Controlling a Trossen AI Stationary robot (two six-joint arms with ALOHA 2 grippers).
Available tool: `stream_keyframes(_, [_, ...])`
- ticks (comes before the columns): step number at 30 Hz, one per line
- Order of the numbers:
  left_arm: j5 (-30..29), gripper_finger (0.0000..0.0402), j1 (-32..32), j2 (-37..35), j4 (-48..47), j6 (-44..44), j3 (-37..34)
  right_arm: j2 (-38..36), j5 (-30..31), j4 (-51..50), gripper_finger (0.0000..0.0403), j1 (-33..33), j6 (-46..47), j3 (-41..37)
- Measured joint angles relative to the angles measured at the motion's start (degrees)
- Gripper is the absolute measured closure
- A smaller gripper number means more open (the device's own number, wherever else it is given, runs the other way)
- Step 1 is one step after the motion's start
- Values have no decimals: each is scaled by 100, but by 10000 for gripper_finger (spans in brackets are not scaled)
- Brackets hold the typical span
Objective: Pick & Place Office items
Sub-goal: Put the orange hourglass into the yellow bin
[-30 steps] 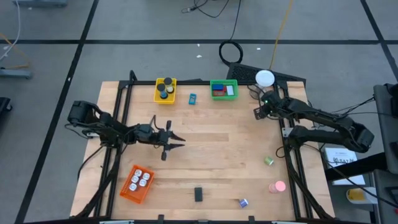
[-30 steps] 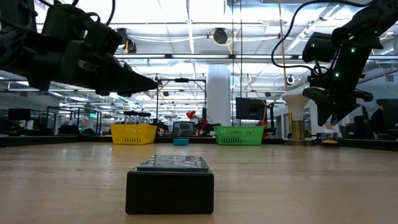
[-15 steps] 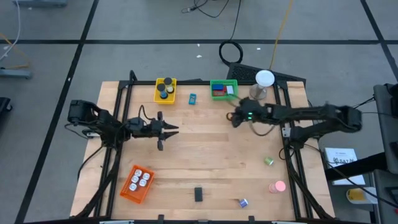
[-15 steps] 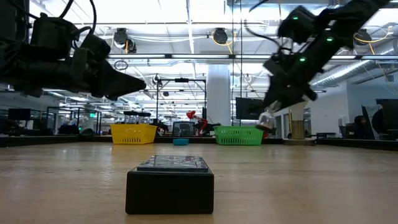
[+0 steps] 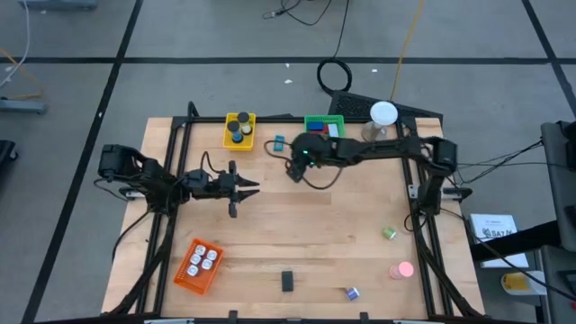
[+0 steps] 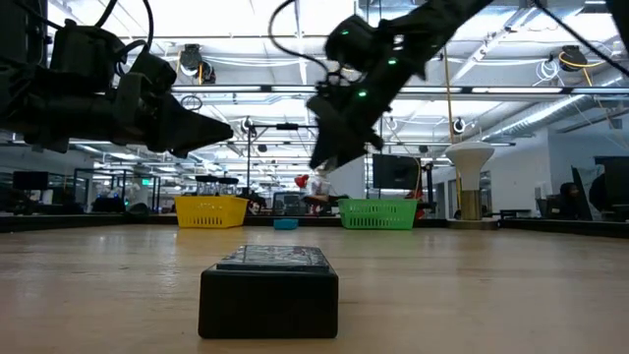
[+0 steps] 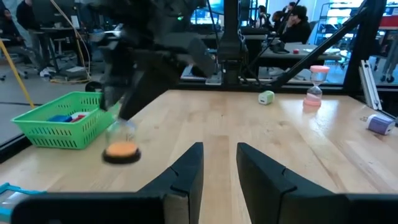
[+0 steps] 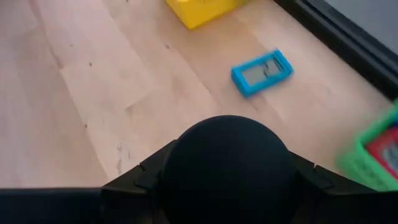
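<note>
A black-capped sand timer, clenched in the right hand (image 5: 297, 162), has travelled from the surface's right edge toward the yellow basket (image 5: 239, 131); delivery looks close. The left hand (image 5: 241, 187) waits, slightly parted and empty.

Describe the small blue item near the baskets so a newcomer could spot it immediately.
Find the table's far edge, where the yellow basket and green basket stand. The blue item lies on bare wood between them. It is a flat cyan rectangle with a grey window in its face, the only loose piece there.

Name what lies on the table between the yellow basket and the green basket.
In the high view, one small blue item lies on the wood between the yellow basket and green basket.
</note>
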Motion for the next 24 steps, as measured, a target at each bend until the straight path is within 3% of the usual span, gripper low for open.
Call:
stream_keyframes(8, [-2,305,0,0,-42,0,0,736,-290,-150,208,6,-461,873])
stream_keyframes(24, [-4,305,-2,0,-5,-9,0,961,-499,-71,208,98,-732,874])
